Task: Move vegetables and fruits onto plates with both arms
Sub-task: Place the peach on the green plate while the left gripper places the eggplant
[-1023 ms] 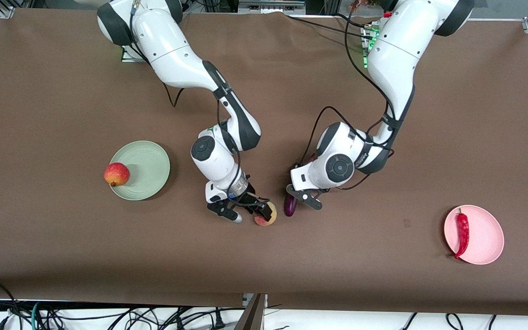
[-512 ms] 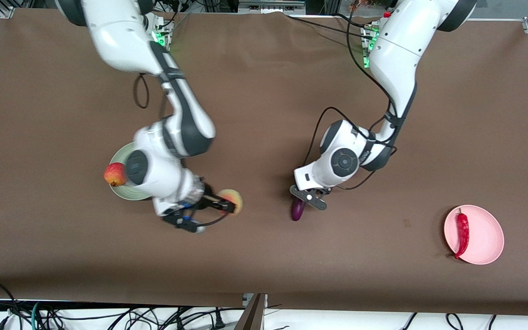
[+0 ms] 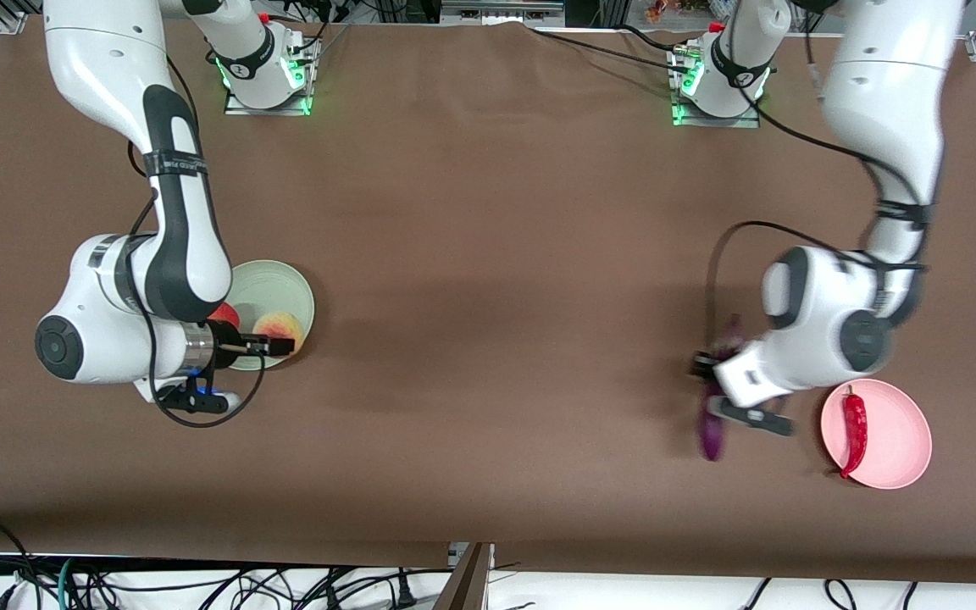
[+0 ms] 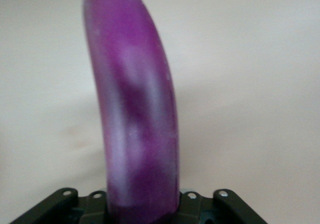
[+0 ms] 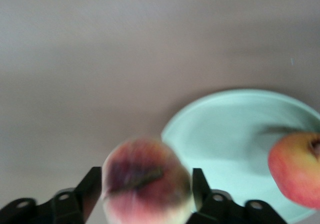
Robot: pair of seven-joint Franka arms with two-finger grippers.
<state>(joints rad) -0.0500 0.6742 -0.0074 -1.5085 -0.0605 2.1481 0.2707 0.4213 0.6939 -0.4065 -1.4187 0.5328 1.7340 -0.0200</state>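
Lying nearest the front camera, the red chili pepper [image 3: 855,429] rests on the pale pink plate [image 3: 899,436] toward the left arm's end of the bench [image 3: 488,254]. Just beside that plate, the left gripper [image 3: 721,398] hangs over bare bench, its jaws clenched on the purple eggplant [image 4: 135,114]. Toward the right arm's end, the right gripper [image 5: 147,189] grasps the peach [image 5: 146,180] over the pale green plate [image 5: 225,134], where the red fruit [image 5: 295,166] sits.
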